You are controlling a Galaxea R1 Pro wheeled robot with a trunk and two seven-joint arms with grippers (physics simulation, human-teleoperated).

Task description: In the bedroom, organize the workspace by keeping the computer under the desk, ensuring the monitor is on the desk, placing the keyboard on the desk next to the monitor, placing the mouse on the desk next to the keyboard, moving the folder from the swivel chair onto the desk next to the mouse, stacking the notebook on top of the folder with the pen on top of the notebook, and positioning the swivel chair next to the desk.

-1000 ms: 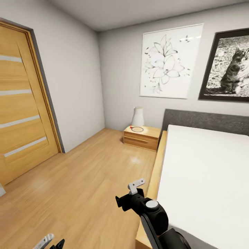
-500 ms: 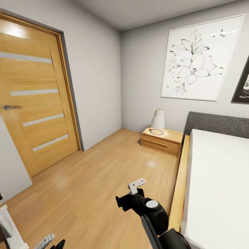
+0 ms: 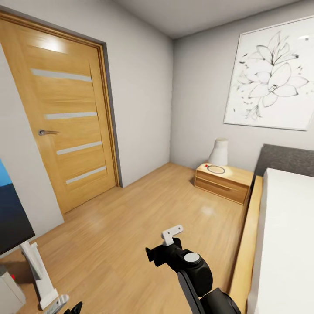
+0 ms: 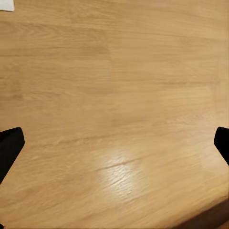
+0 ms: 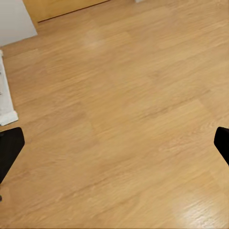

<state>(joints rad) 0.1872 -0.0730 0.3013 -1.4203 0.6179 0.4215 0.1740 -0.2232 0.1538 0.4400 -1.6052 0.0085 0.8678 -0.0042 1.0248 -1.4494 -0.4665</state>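
At the head view's lower left, one dark-screened monitor above a white desk leg, one only. Judged top-heavy, rigid, fragile panel; better gripped at the stand neck than the screen. One white computer case corner (image 3: 8,291) beside it. Left gripper (image 4: 114,143) fingers spread wide, empty, over bare floor; right gripper (image 5: 114,143) likewise spread, empty. One orange wooden door (image 3: 65,117), one wooden nightstand (image 3: 222,183), one white-mattress bed (image 3: 283,244).

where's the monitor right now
The monitor is at the far left edge of the head view, above a white desk leg resting on the wooden floor, left of the door and across the room from the nightstand.
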